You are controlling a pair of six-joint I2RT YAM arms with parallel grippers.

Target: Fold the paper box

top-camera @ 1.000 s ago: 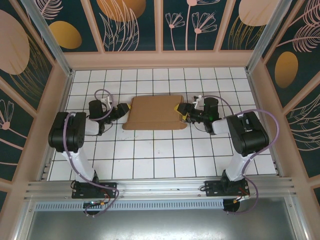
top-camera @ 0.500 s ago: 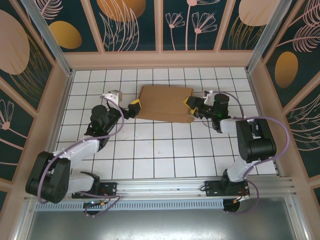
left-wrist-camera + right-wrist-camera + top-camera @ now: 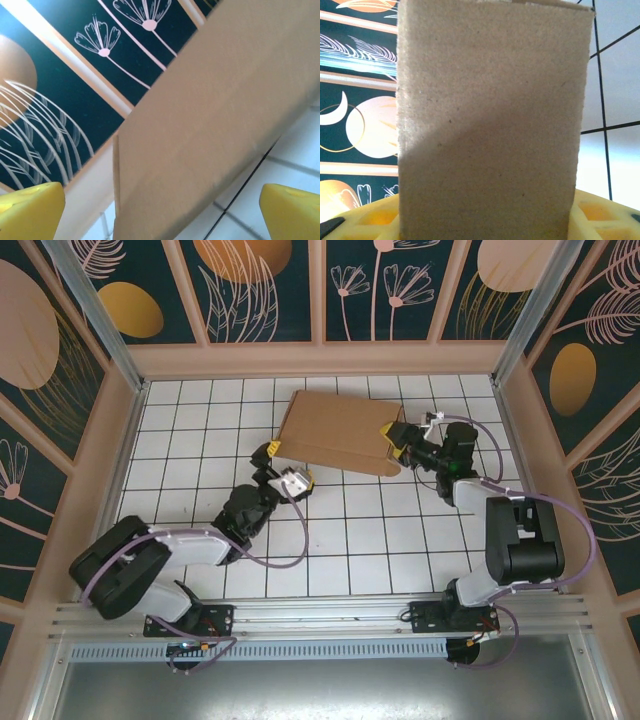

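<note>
Two sets of jaws stand differently. Those of the right gripper are clenched on the right-hand end of the paper box. In the right wrist view a cardboard panel rises straight out from between its yellow pads. Those of the left gripper are released and spread wide. Its yellow fingertips sit at the two bottom corners of the left wrist view, with the box's brown face close ahead of them but not between them. From above, that gripper is just beside the box's near left corner. The box lies flat-looking and skewed by the far edge of the table, right of its middle. Whether its left end is clear of the tiles I cannot tell.

By its look the corrugated card is light, stiff across the panels, and willing to bend only along its creases. The smooth faces may slip, and a hard pinch could crush an edge. Edges and flaps near a crease look the best places to take hold, with the other end held fast.
</note>
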